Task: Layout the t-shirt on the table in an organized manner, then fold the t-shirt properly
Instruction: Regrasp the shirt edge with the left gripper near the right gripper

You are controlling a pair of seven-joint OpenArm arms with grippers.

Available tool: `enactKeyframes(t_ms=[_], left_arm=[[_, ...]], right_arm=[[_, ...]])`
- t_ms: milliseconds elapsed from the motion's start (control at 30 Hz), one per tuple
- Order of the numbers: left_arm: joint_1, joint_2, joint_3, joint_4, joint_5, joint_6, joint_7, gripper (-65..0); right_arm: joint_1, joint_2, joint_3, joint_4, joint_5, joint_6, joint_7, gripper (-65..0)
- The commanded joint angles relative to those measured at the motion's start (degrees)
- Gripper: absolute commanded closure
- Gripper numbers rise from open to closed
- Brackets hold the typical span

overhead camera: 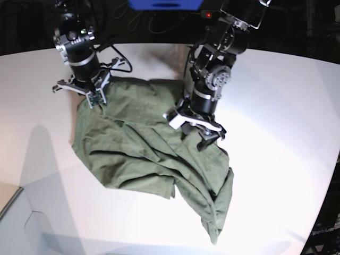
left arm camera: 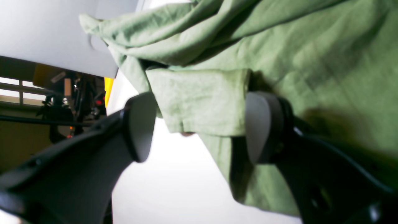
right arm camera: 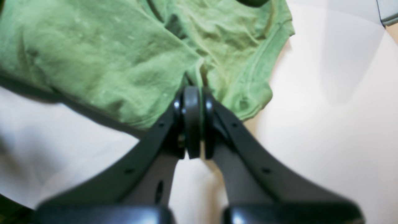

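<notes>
The olive-green t-shirt (overhead camera: 143,154) lies crumpled on the white table (overhead camera: 276,106), bunched into folds that run from the back left toward the front right. My right gripper (overhead camera: 95,101) is at the shirt's far left edge. In the right wrist view it (right arm camera: 192,90) is shut, with a pinch of the t-shirt (right arm camera: 108,62) gathered at its tips. My left gripper (overhead camera: 199,135) stands over the shirt's right side. It (left arm camera: 199,127) is open, and a folded flap of the t-shirt (left arm camera: 199,99) hangs between its pads (left arm camera: 140,127) without being squeezed.
Both arm bases rise from the table's back edge. A blue object (overhead camera: 164,4) sits behind them. A pale grey panel (overhead camera: 16,223) juts in at the front left corner. Dark floor lies beyond the curved table edge (overhead camera: 332,175) on the right.
</notes>
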Motion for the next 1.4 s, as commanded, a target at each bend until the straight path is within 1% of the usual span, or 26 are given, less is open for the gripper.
enactKeyframes(t_ms=[0,167,367,600,933,967,1000,1133,1200,1233,1267,1367], left_arm=[[-0.6,0.3,0.0,0.5,0.4,0.8,-0.8,-43.1],[-0.5,0.6,0.0,-0.1,0.3,0.6,-0.9,-43.1],[-0.5,-0.4,3.6,-0.2,0.0,0.6,-0.6,-43.1],[-2.0,-0.3,3.0,-3.4,0.0,0.9,-0.4,-43.1],[-2.2,-0.1,3.0,-3.8,-0.2,1.0,-0.4,-42.4],[-2.2,-0.1,3.0,-3.8,-0.2,1.0,-0.4,-40.3],[-2.2,-0.1,3.0,-3.8,-0.2,1.0,-0.4,-36.4],[-2.2,-0.1,2.9,-3.9,-0.2,1.0,-0.4,-15.3],[-2.4,0.0,2.8,-3.9,-0.2,1.0,-0.4,-8.4],[-2.7,0.0,2.4,-3.9,-0.2,1.0,-0.3,-5.8],[-2.9,0.2,1.9,-3.9,-0.2,1.0,-0.3,-4.5],[-3.0,2.4,-1.5,-3.9,-0.2,1.0,-0.3,-4.4]], right_arm=[[0.2,0.1,0.1,1.1,-0.1,0.1,1.3,0.0],[0.3,0.2,0.1,1.1,-0.1,0.1,1.3,0.0],[0.3,0.1,0.1,1.1,-0.1,0.1,1.3,0.0],[0.3,0.3,0.1,1.1,-0.1,0.1,1.3,0.0],[0.3,0.3,0.3,1.1,-0.1,0.1,1.4,0.0],[0.3,0.3,0.3,1.1,-0.1,0.1,1.4,0.0],[0.3,0.3,0.3,1.1,-0.1,0.1,1.4,0.0],[0.3,0.3,0.4,1.1,-0.1,0.1,1.4,0.0],[0.3,0.3,0.4,1.1,-0.1,0.1,1.4,0.0],[0.3,0.3,0.4,1.1,-0.1,0.1,1.4,0.0],[0.3,0.3,0.4,1.1,-0.1,0.1,1.4,0.0],[0.3,0.3,0.4,1.1,-0.1,0.1,1.4,0.0]])
